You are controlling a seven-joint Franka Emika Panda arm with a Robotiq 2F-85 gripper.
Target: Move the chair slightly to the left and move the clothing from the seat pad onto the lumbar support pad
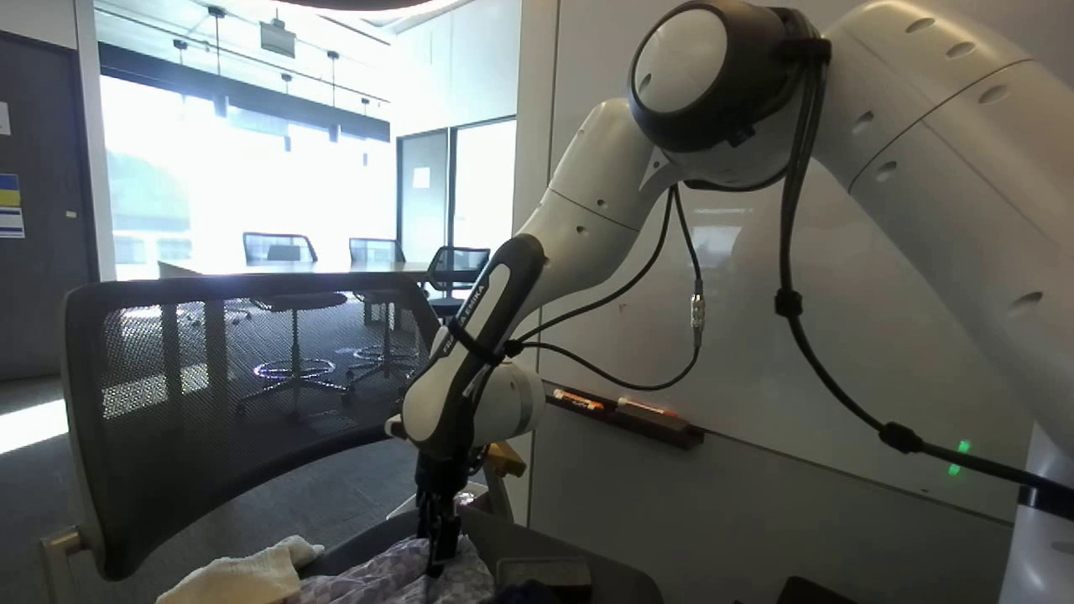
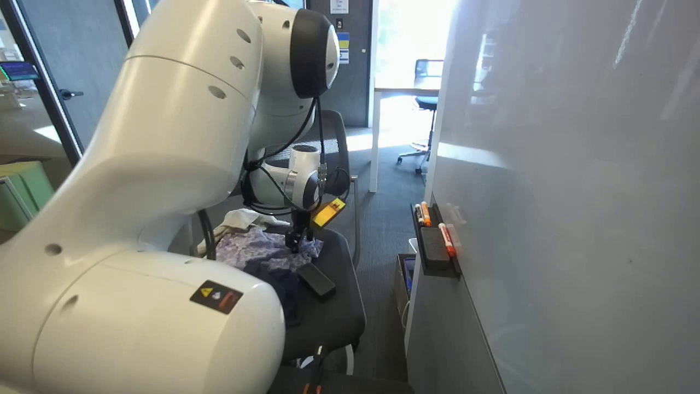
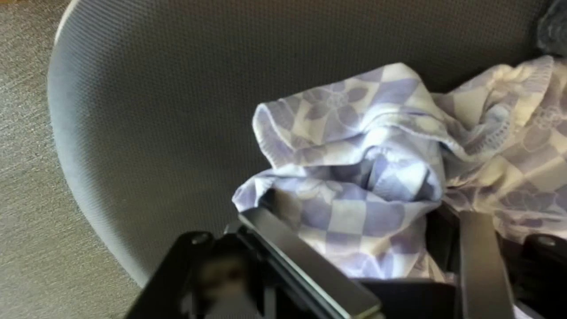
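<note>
Wrist view cut the clothing (image 3: 398, 164) off at three o'clock, and the pincer (image 3: 365, 215) covered part of it toward six; a fuzzy grey thing (image 3: 553, 29) at half past one was too cropped to name. In an exterior view the bottom edge sliced through the chair (image 1: 226, 445); in an exterior view the arm (image 2: 164, 164) blocked part of its backrest (image 2: 334, 142). The pincer's fingers (image 3: 483, 266) stood well apart with bunched fabric between them, though how deep the tips sat in the folds was hard to make out. The clothing lay on the seat pad (image 3: 155, 110), directly at the pincer, spreading from between the fingers toward twelve and three o'clock. It looked crumpled, checked in pale violet and off-white, with flower motifs and a stitched hem. In an exterior view a dark cloth (image 2: 281, 290) met it toward five and a cream cloth (image 2: 240, 219) toward eleven.
</note>
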